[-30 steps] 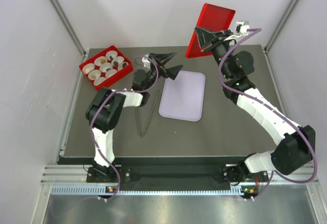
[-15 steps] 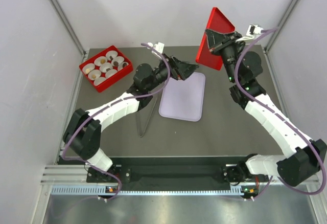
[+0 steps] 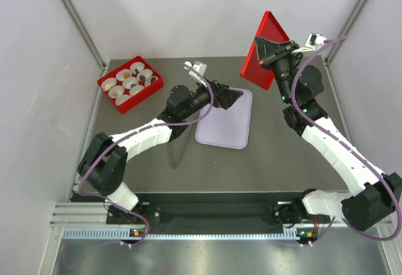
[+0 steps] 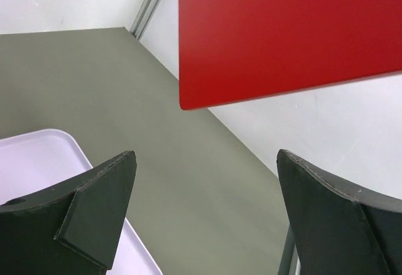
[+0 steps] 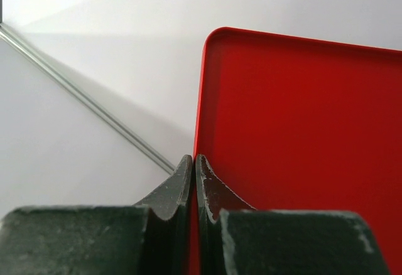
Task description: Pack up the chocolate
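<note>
Several chocolate pieces [image 3: 127,73] sit in paper cups [image 3: 136,89] inside the red box [image 3: 146,98], well behind the left gripper [image 4: 206,156]. Its jaws gape empty toward the red lid [image 5: 301,130] just ahead, presumably to take it. The right gripper [image 5: 193,162] pinches the lid's rim, holding it aloft and tilted.

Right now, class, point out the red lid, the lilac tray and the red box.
red lid [image 3: 257,68]: top external view, lower part of its flat face.
lilac tray [image 3: 226,127]: top external view, bare part of its floor.
red box [image 3: 146,98]: top external view, its near right wall.
</note>
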